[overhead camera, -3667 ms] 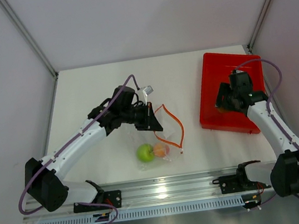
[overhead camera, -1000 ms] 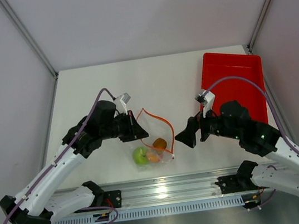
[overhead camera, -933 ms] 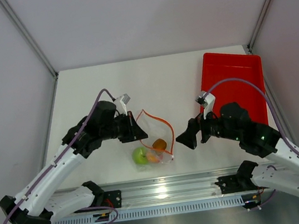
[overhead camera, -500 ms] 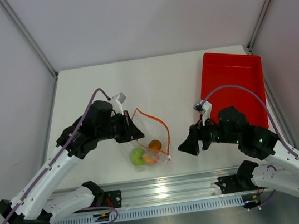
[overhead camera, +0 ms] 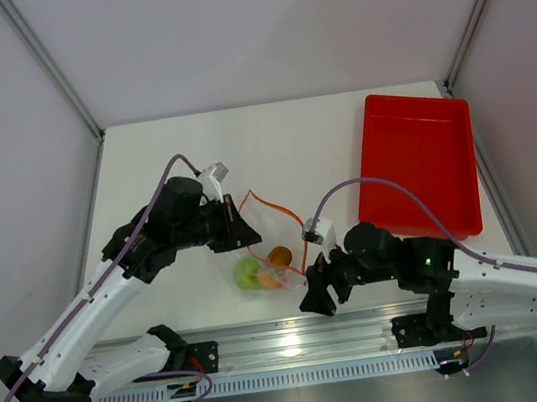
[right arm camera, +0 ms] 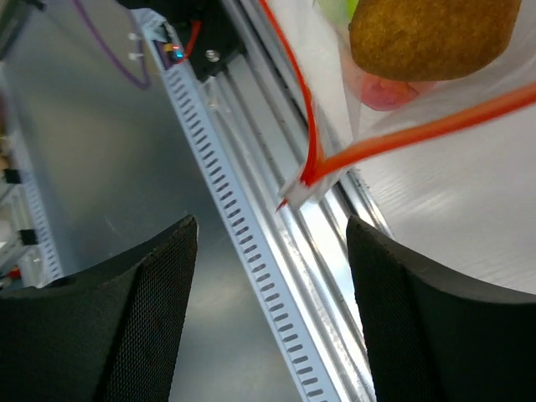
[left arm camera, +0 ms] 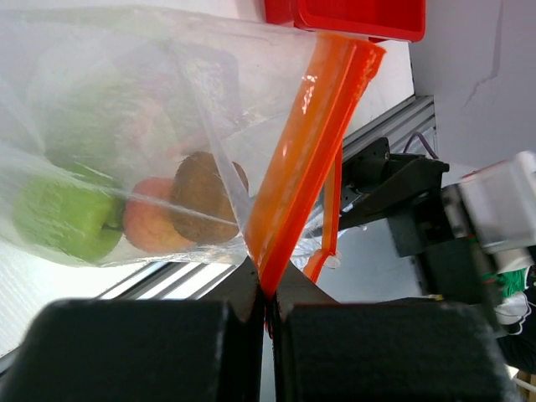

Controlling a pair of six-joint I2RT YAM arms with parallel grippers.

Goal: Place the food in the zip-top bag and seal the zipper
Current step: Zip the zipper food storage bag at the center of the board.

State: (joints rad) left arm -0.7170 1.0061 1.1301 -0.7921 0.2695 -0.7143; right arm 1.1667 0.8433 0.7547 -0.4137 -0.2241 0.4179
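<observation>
**At the table's near edge: bag pinched by its zipper, food inside**

On the left, the left gripper (left arm camera: 268, 297) is clamped tight on the zipper (left arm camera: 306, 159), nipping the orange-red strip between its fingertips. From there the strip curves away in an open loop, so the mouth of the zip-top bag (overhead camera: 272, 236) gapes. All three pieces sit together at the bag's bottom: the green apple (overhead camera: 248, 273) leftmost, the peach (overhead camera: 271, 282) touching it, and the brown lump (overhead camera: 279, 256) resting against the peach. They lie close to the table (overhead camera: 291, 147) edge, just beside the metal rail (overhead camera: 299, 336). To the right, the right gripper (right arm camera: 268, 230) hangs over that rail with its jaws apart and nothing in them; the zipper's end corner is near its fingers but not touching them. Farther right, bare tabletop separates the bag from the red tray (overhead camera: 425, 162), which lies along the right wall.
</observation>
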